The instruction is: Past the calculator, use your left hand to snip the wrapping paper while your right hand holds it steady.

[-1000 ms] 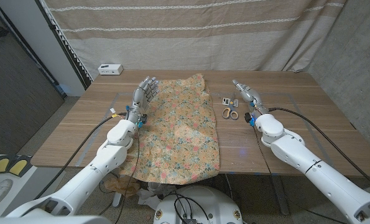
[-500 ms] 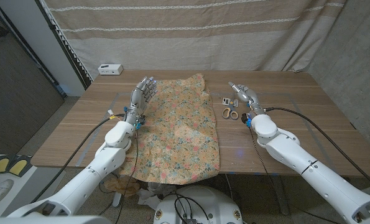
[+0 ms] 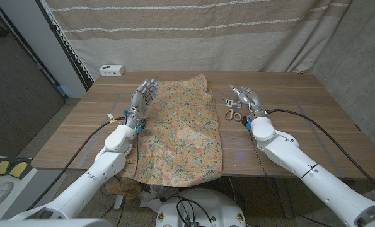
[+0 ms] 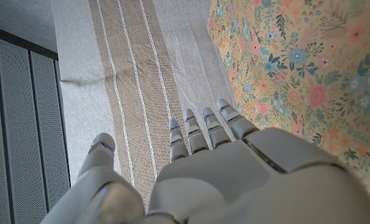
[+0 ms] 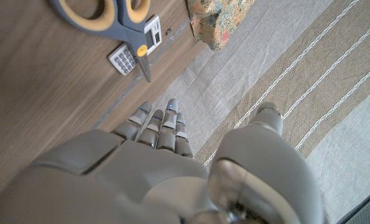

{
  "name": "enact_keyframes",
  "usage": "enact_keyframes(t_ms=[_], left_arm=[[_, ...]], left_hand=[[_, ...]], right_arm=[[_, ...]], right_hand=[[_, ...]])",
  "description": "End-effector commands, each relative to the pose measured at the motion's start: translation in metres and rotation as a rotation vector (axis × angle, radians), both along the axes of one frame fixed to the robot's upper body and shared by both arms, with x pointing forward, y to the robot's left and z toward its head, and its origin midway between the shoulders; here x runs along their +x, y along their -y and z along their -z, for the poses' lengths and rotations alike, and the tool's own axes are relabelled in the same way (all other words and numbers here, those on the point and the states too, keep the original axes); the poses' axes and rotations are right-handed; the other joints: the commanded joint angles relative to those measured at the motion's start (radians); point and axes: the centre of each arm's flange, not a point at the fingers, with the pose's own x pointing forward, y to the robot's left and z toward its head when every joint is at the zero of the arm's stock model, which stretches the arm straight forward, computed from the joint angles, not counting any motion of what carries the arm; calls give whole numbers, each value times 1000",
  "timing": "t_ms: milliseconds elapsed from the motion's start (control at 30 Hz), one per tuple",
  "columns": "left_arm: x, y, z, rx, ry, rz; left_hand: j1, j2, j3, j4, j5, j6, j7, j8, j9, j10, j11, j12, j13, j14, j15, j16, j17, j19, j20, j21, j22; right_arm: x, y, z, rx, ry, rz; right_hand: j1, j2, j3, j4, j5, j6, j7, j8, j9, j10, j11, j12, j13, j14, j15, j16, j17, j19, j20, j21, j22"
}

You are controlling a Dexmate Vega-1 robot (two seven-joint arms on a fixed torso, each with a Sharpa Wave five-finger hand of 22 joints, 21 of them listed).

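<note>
left robot hand (image 3: 144,96) open beside wrapping paper (image 3: 181,126); right robot hand (image 3: 246,99) open, seemingly just beside scissors (image 3: 234,115).

In the head view the wrapping paper (image 3: 181,129) is hanging over the table's (image 3: 300,132) near edge, so its lower end is passing out of sight. The calculator (image 3: 230,101) is showing too small there for its keys to be read. In the right wrist view the scissors (image 5: 113,15) are being cut off by the frame edge — just part of the 2 handle loops is showing — and their blade is lying across the calculator, covering part of it.
</note>
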Motion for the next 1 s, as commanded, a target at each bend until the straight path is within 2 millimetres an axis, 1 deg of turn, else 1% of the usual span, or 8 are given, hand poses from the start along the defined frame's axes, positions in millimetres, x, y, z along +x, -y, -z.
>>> enact_keyframes(t_ms=[33, 167, 300, 367, 467, 600, 900, 1000], left_arm=[[-3, 2, 5, -5, -31, 4], [-4, 3, 5, 1, -30, -3], [-5, 5, 7, -5, -33, 1], [-5, 5, 7, -8, -35, 3], [-5, 5, 8, -7, -37, 4], [-5, 5, 7, -1, -38, 3], [-4, 5, 4, -3, -37, 7], [-3, 6, 4, -3, -39, 10]], left_hand=[[11, -1, -3, -1, 5, 16, -2, 8, 4, 15, -13, 7, 4, -6, -85, 5, 4, 4, -31, 0, 2], [12, -1, -4, -1, 5, 27, -3, 11, 4, 16, -10, 7, 4, -6, -85, 5, 4, 4, -32, 0, 3], [13, -1, -5, -1, 5, 31, -2, 12, 4, 16, -6, 6, 4, -7, -85, 5, 4, 3, -34, -1, 3], [13, -1, -5, -1, 6, 33, -2, 13, 4, 15, 0, 6, 4, -7, -86, 4, 4, 2, -34, -1, 3], [14, -1, -6, -1, 6, 37, -3, 13, 4, 15, -6, 5, 4, -8, -86, 4, 4, 1, -34, -1, 3], [15, -1, -7, -1, 6, 40, -1, 13, 4, 18, 1, 6, 4, -8, -87, 5, 4, 1, -33, -1, 3], [15, -1, -9, 0, 7, 46, -3, 14, 4, 21, 1, 6, 4, -8, -86, 5, 4, 1, -37, -1, 3], [16, -1, -9, 0, 7, 47, -3, 14, 4, 21, 1, 6, 4, -9, -86, 5, 4, 0, -37, -1, 3]], right_arm=[[-7, -7, 2, -31, -30, 58], [-8, -8, 2, -34, -38, 71], [-13, -15, 1, -61, -41, 126], [-14, -17, 1, -56, -41, 135], [-14, -19, 1, -62, -45, 156], [-15, -22, 0, -61, -46, 181], [-14, -28, 1, -86, -26, 229], [-14, -30, 1, -92, -22, 245]], right_hand=[[19, 5, 1, -6, 5, 11, 9, 4, 3, 9, -1, 8, 4, -6, -4, -4, 3, 4, 6, 2, 4], [23, 7, 2, -7, 5, 16, 5, 5, 3, 11, -3, 8, 4, -9, -1, -6, 3, 1, 7, 0, 4], [33, 13, 7, -10, 5, 21, 3, 3, 3, 15, 2, 8, 4, -29, 13, -15, 3, -13, 13, -8, 5], [40, 17, 10, -12, 5, 32, -6, 6, 4, 18, -3, 9, 4, -36, 14, -17, 3, -19, 16, -11, 5], [56, 26, 18, -16, 3, 62, -23, 15, 5, 40, -7, 17, 4, -35, 13, -16, 3, -17, 18, -12, 5], [63, 28, 21, -18, 2, 76, -29, 18, 5, 50, -8, 20, 4, -31, 14, -14, 3, -16, 22, -12, 5], [95, 37, 34, -25, -3, 138, -32, 32, 6, 114, -18, 42, 4, 0, 5, -7, 3, -1, 26, -10, 6], [106, 40, 39, -28, -5, 161, -25, 36, 6, 138, -16, 49, 2, 12, 3, -6, 3, 4, 27, -10, 6]])
